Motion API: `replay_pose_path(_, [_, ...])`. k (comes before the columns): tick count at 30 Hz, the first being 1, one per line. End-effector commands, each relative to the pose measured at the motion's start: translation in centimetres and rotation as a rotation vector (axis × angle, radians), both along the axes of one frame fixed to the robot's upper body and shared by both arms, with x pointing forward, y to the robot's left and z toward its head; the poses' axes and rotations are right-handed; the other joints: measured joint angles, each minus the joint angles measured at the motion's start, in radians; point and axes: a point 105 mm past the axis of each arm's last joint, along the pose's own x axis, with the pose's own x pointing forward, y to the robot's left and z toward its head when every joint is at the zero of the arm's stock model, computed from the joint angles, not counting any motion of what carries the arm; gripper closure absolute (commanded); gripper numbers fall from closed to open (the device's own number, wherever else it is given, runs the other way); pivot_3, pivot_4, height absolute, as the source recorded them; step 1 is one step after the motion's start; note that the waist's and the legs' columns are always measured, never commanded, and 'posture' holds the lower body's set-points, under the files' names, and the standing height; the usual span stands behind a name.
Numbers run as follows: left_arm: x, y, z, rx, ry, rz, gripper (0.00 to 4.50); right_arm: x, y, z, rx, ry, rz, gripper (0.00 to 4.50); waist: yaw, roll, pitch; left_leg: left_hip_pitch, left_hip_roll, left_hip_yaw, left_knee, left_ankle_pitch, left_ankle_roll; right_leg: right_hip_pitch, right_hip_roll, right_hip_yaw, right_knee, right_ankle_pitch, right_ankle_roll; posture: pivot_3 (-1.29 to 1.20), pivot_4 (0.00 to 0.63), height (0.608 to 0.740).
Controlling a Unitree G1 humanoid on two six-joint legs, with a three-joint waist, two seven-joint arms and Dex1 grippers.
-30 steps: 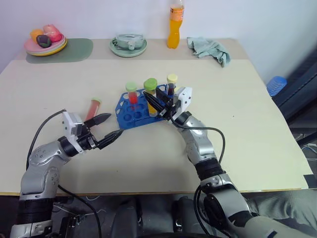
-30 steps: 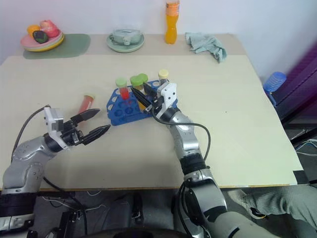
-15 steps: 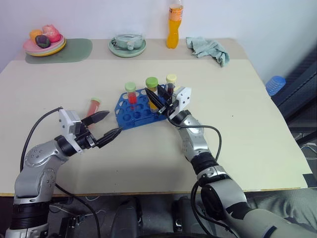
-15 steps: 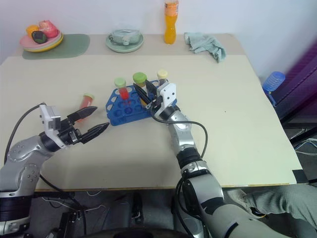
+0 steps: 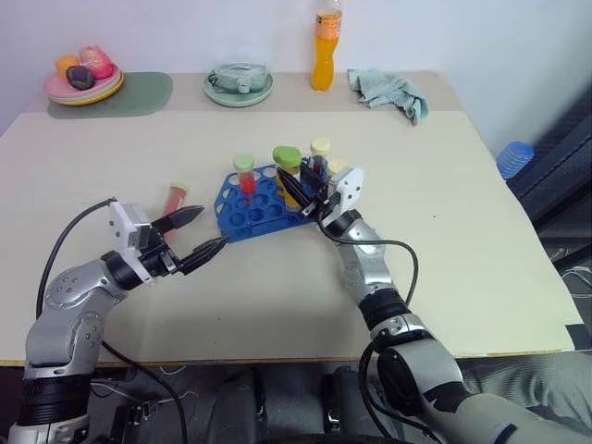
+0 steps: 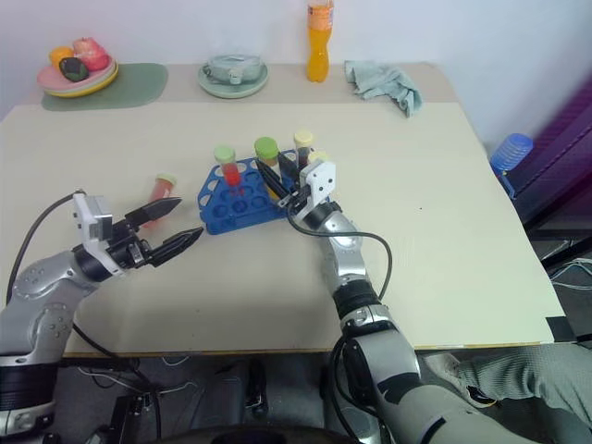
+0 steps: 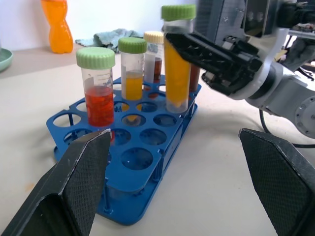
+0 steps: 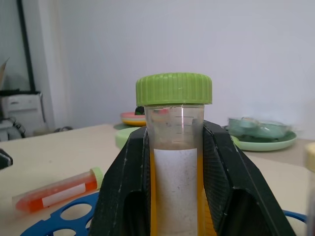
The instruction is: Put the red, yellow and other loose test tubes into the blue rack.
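fingers of the right gripper (image 5: pixel 298 190) are clamped on a green-capped yellow tube (image 7: pixel 176 59), held upright over the blue rack (image 5: pixel 259 205) at its 3 o'clock end (whether its tip is in a hole, cannot tell). the left gripper (image 5: pixel 202 233) stands wide open and empty at the rack's 8 o'clock, touching nothing. a loose red tube (image 5: pixel 173 199) lies flat on the table (image 5: pixel 462 213) at the rack's 9 o'clock.
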Motion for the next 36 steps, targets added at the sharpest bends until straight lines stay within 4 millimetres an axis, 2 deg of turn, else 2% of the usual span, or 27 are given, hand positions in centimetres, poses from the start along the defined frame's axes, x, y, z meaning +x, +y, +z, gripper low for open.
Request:
replay_pose_path(1, [0.0, 0.1, 0.9, 0.01, -0.051, -0.009, 0.23, -0.5, 0.3, 1.1, 0.015, -0.052, 0.007, 3.7, 0.0, 0.0, 0.0, 0.0, 0.0, 0.0, 0.0, 0.0, 0.0, 0.0, 0.0, 0.0, 0.0, 0.0, 0.0, 0.0, 0.15, 0.74])
replay_pose_path(11, [-0.1, 0.6, 0.3, 0.012, -0.051, -0.008, 0.23, 0.3, -0.1, 0.6, -0.01, -0.034, -0.034, 3.7, 0.0, 0.0, 0.0, 0.0, 0.0, 0.0, 0.0, 0.0, 0.0, 0.0, 0.0, 0.0, 0.0, 0.0, 0.0, 0.0, 0.15, 0.74])
replay_pose_path(19, [-0.1, 1.2, 0.5, 0.023, -0.068, 0.015, 0.23, 1.1, -0.2, 0.8, -0.011, -0.027, -0.064, 3.7, 0.001, 0.0, 0.0, 0.0, 0.0, 0.0, 0.0, 0.0, 0.0, 0.0, 0.0, 0.0, 0.0, 0.0, 0.0, 0.0, 0.15, 0.74])
replay_pose_path(28, [-0.3, 0.9, 1.2, 0.026, -0.077, 0.019, 0.23, 0.5, -0.2, 0.8, 0.029, -0.044, -0.007, 3.7, 0.001, 0.0, 0.0, 0.0, 0.0, 0.0, 0.0, 0.0, 0.0, 0.0, 0.0, 0.0, 0.0, 0.0, 0.0, 0.0, 0.15, 0.74])
replay_pose_path(30, [-0.2, 0.8, 1.3, 0.025, -0.078, 0.02, 0.23, 0.3, -0.1, 0.6, 0.034, -0.042, 0.017, 2.64, 0.001, 0.0, 0.0, 0.0, 0.0, 0.0, 0.0, 0.0, 0.0, 0.0, 0.0, 0.0, 0.0, 0.0, 0.0, 0.0, 0.15, 0.74])
replay_pose_path(32, [-0.2, 0.8, 1.3, 0.024, -0.078, 0.02, 0.23, 0.3, -0.2, 0.6, 0.039, -0.043, 0.019, 1.91, 0.001, 0.0, 0.0, 0.0, 0.0, 0.0, 0.0, 0.0, 0.0, 0.0, 0.0, 0.0, 0.0, 0.0, 0.0, 0.0, 0.15, 0.74])
replay_pose_path(35, [0.0, 0.9, 1.4, 0.02, -0.083, 0.034, 0.23, 0.3, -0.6, 0.8, 0.04, -0.067, -0.01, 0.19, 0.0, 0.0, 0.0, 0.0, 0.0, 0.0, 0.0, 0.0, 0.0, 0.0, 0.0, 0.0, 0.0, 0.0, 0.0, 0.0, 0.15, 0.74])
replay_pose_path(36, [0.1, 1.0, 1.4, 0.026, -0.089, 0.046, 0.23, 0.3, -0.7, 0.9, 0.035, -0.073, -0.014, 0.08, 0.001, 0.0, 0.0, 0.0, 0.0, 0.0, 0.0, 0.0, 0.0, 0.0, 0.0, 0.0, 0.0, 0.0, 0.0, 0.0, 0.15, 0.74])
